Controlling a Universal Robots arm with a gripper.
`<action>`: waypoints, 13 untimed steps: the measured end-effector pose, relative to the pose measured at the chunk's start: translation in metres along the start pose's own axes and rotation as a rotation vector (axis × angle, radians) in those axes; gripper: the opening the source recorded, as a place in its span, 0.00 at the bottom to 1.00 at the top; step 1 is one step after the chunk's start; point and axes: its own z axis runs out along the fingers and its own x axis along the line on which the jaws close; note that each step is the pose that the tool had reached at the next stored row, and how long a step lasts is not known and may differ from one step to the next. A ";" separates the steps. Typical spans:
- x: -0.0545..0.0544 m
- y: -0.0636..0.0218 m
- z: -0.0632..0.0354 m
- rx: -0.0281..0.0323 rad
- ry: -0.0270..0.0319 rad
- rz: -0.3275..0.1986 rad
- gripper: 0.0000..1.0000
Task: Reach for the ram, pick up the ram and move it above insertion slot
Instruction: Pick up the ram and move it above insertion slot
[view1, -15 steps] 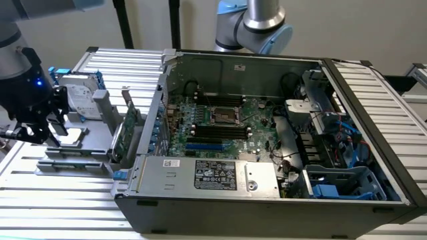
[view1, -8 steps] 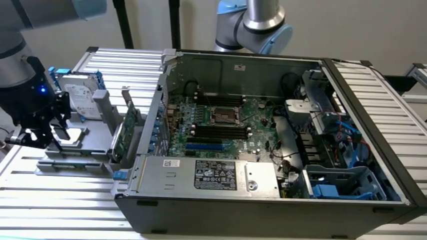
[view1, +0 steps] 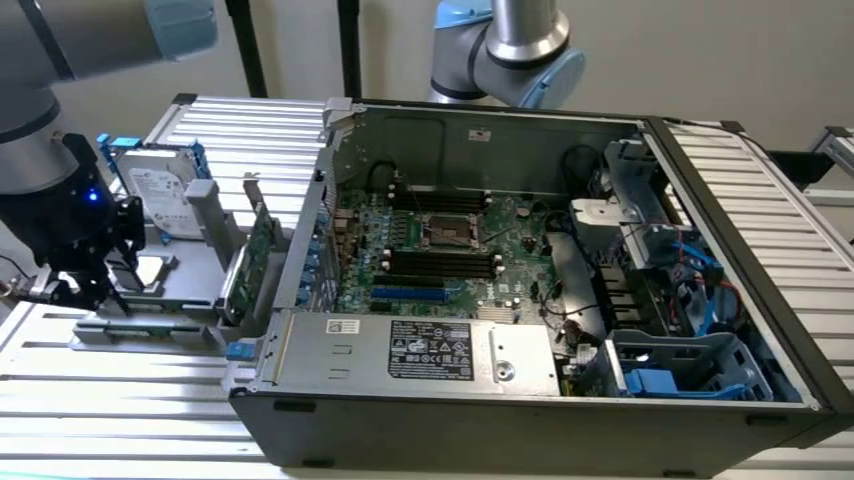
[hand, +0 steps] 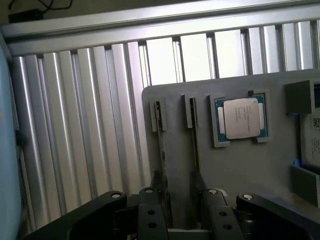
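Robotics lab bench, opened computer tower, aluminium slatted table, grey parts fixture.

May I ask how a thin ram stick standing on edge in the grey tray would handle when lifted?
Thin ram stick: likely light and stiff. On its narrow edge in the grey tray, slotted holders probably keep it upright if nudged.

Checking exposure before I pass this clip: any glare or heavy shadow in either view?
Wrist view: the aluminium slats glare white near the middle, the processor lid shines, and the claw sits dark in the foreground. Exterior view: the slats at the left glare white, and the computer case is shadowed inside.
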 end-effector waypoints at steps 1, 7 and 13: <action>0.001 -0.0001 0.0018 0.0001 0.0000 -0.001 0.36; 0.004 -0.0009 0.0098 0.0001 0.0002 -0.010 0.36; 0.007 -0.0013 0.0155 0.0001 0.0007 -0.024 0.36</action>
